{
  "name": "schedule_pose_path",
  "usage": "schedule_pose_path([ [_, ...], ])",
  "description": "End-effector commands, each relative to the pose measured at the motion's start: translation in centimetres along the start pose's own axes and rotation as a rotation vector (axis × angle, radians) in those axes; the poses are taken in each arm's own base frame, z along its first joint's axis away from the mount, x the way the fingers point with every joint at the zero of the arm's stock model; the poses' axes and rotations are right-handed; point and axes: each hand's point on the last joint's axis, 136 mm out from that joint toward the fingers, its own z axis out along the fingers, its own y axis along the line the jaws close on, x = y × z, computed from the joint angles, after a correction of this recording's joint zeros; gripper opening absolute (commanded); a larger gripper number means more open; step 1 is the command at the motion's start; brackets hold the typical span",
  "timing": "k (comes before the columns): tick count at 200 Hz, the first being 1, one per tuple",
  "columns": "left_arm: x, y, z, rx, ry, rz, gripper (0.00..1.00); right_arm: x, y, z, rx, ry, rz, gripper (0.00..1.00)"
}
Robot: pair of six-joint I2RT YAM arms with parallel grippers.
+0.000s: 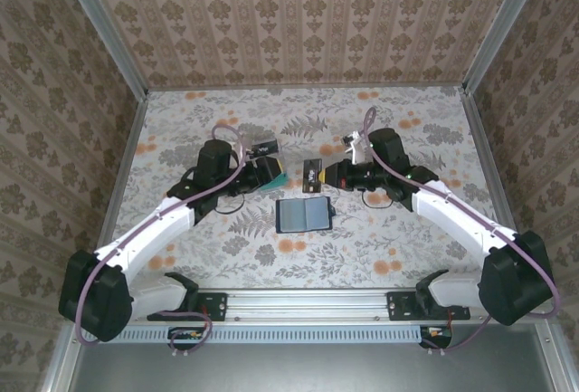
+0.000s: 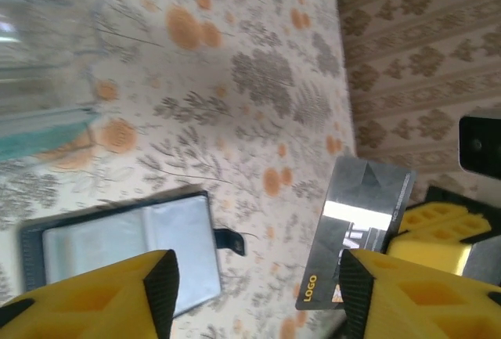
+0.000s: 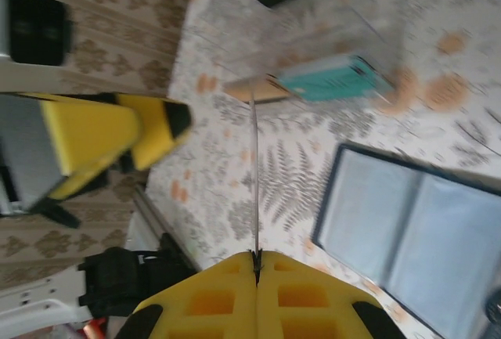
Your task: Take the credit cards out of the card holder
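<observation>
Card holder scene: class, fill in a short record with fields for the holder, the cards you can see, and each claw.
card holder: open flat on the table
dark card: pinched by the right claw, apart from the holder
teal card: lying apart from the holder, over a tan card
left claw: open, empty

The table [image 1: 380, 247] wears a matt printed floral covering; cloth or paper, I cannot tell. The card holder [image 2: 117, 245] shows smooth, faintly shiny pale sleeves that look like plastic, inside a dull dark border. The credit card [image 2: 356, 229] is glossy dark plastic with a mirror-bright silvery band. On the left gripper [image 2: 258, 280] the fingers [image 2: 94, 300] are matt yellow plastic, black-tipped. The tray [image 2: 39, 57] is clear, shiny plastic.
</observation>
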Motion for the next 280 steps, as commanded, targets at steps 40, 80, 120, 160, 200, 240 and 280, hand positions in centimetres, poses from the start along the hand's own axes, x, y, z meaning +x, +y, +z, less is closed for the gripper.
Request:
schedule_pose_path([
  [40,-0.1,-5.3,-0.5,0.254,0.063,0.011,0.48,-2.5,6.2,-0.9,-0.268,-0.014,-0.098,0.00],
  [80,0.0,-5.9,-0.6,0.288,0.071,0.018,0.39,-2.4,6.2,-0.7,-0.292,-0.008,-0.087,0.00],
  [120,0.0,-6.4,-0.7,0.307,0.076,0.029,0.32,-2.3,6.1,-0.3,-0.302,0.005,-0.075,0.00],
  [160,-0.2,-7.4,-0.9,0.335,0.078,0.054,0.26,-2.4,5.8,0.1,-0.301,0.010,-0.067,0.00],
  [200,-0.2,-8.2,-1.3,0.347,0.076,0.082,0.06,-2.4,5.4,0.4,-0.291,0.015,-0.061,0.03],
  [240,-0.2,-7.8,-1.9,0.279,0.076,0.139,0.00,-2.3,3.9,0.3,-0.238,0.019,-0.051,0.71],
  [280,-0.4,-4.8,-2.6,0.038,0.095,0.307,0.00,-2.7,2.5,-0.4,-0.157,-0.008,-0.054,1.00],
])
